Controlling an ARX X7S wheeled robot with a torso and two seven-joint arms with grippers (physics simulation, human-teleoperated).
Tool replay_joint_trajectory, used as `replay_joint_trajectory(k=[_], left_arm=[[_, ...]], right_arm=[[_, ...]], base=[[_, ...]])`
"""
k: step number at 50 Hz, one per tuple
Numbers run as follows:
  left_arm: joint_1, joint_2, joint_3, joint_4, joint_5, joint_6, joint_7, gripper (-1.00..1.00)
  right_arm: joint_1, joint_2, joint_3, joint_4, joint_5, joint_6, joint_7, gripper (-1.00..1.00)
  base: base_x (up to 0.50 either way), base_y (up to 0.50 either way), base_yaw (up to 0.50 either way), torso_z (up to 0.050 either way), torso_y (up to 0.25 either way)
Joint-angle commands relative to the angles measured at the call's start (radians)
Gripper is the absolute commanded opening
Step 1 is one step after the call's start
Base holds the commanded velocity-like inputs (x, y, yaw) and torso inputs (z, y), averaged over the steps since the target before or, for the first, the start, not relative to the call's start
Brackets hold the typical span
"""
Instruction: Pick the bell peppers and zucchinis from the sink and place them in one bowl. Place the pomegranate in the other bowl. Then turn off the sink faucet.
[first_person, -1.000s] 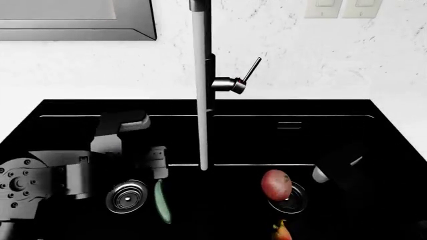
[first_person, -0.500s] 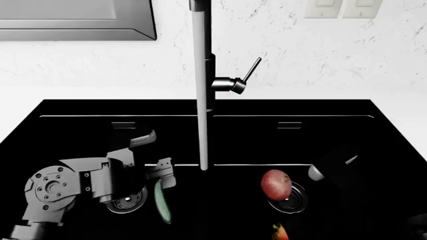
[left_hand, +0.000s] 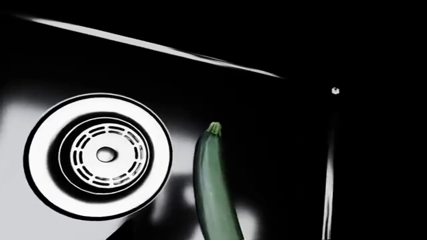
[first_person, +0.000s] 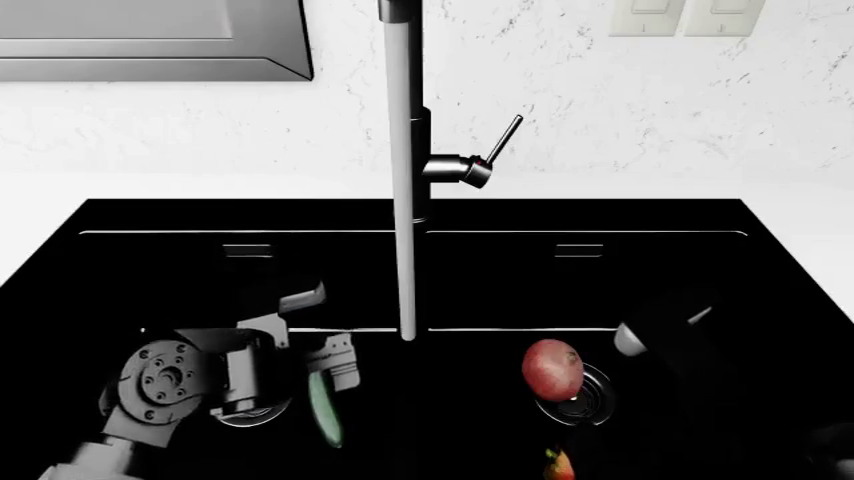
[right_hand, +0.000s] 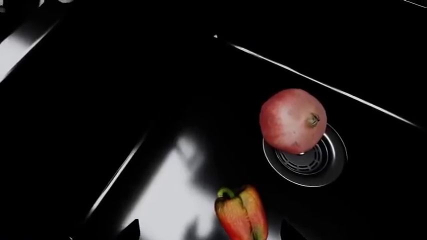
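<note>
The zucchini (first_person: 324, 405) (left_hand: 215, 190) lies on the floor of the black sink's (first_person: 147, 222) left basin, beside the round steel drain (left_hand: 100, 155). My left gripper (first_person: 328, 332) hovers just above the zucchini's far end, fingers apart and empty. In the right basin, the red-pink pomegranate (first_person: 553, 368) (right_hand: 293, 120) rests on the drain (right_hand: 313, 155). The bell pepper (first_person: 558, 465) (right_hand: 241, 215) lies nearer me. My right gripper (right_hand: 210, 234) is open, its dark tips well away from the pepper. The faucet (first_person: 419, 160) rises behind, its lever (first_person: 502, 140) tilted up. No bowl is in view.
A pale straight stream (first_person: 404, 200) comes down in front of the faucet to the divider between the basins. A white counter and marbled wall (first_person: 641, 110) run behind the sink. A grey framed panel (first_person: 147, 40) sits at the upper left.
My left arm swung right and lower, bringing its gripper over the zucchini's far end. The right arm shifted slightly. The pepper shows less at the head view's lower edge.
</note>
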Motion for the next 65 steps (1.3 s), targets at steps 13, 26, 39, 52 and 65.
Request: replay_joint_trajectory(k=[13,26,39,52,65], left_arm=[[0.009,0.059,0.107,-0.108,0.132,0.101,0.105,1.00],[-0.010,0.113,0.187,-0.244,0.234,0.189,0.191,1.00],[-0.040,0.168,0.235,-0.383,0.295,0.257,0.269,1.00],[-0.072,0.231,0.289,-0.581,0.364,0.343,0.369,1.00],[-0.114,0.304,0.330,-0.827,0.432,0.454,0.477,1.00]], right_arm=[[-0.040,-0.006,-0.006,-0.012,-0.101,-0.042,-0.092,1.00],[-0.034,-0.011,-0.013,0.003,-0.171,-0.061,-0.178,1.00],[-0.049,-0.006,-0.016,-0.007,-0.175,-0.083,-0.190,1.00],[-0.049,-0.004,-0.021,-0.008,-0.171,-0.094,-0.190,1.00],[-0.049,-0.010,-0.033,0.011,-0.193,-0.108,-0.211,1.00]], base=[[0.00,0.00,0.00,0.000,0.000],[0.00,0.00,0.00,0.000,0.000],[0.00,0.00,0.00,0.000,0.000],[0.00,0.00,0.00,0.000,0.000],[0.00,0.00,0.00,0.000,0.000]])
